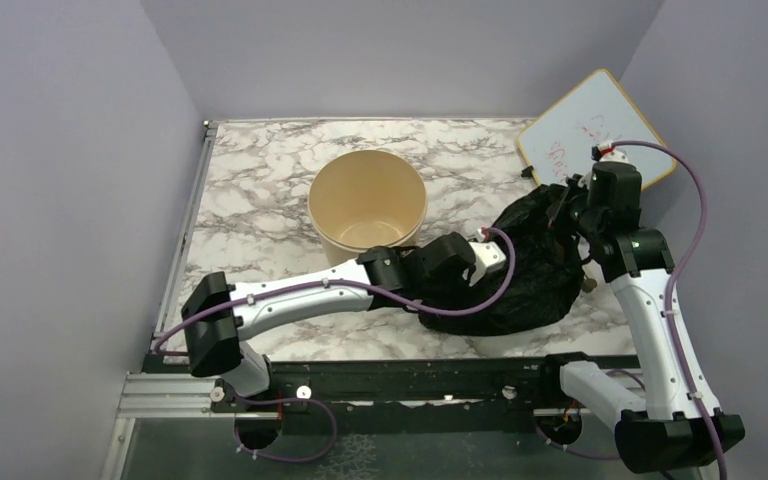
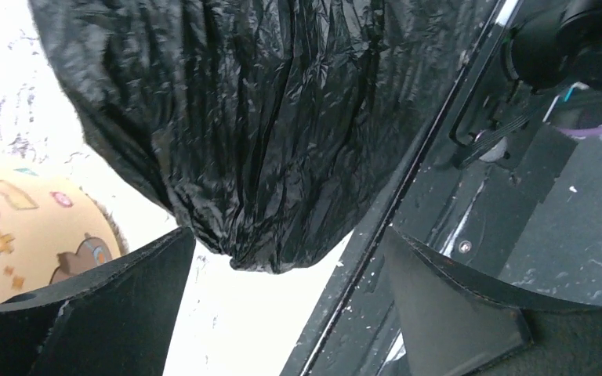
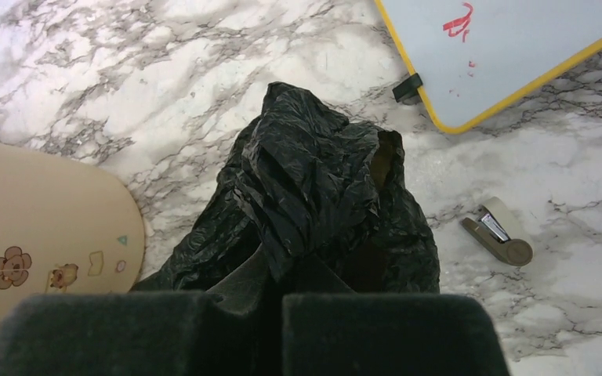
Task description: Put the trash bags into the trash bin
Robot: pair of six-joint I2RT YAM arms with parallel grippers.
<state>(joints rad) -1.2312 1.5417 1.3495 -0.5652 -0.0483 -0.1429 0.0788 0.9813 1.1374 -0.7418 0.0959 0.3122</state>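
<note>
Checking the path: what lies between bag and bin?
Between bag and bin, only a narrow bare marble strip in the right wrist view; the left arm crosses above it in top view.

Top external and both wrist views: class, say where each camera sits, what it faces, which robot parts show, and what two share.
Top external: above, behind the arms, looking down at the table; both show.
Left wrist: faces the trash bag; open left gripper shows.
Right wrist: looks down; right gripper pinches that bag.
Wrist views share the trash bin.
</note>
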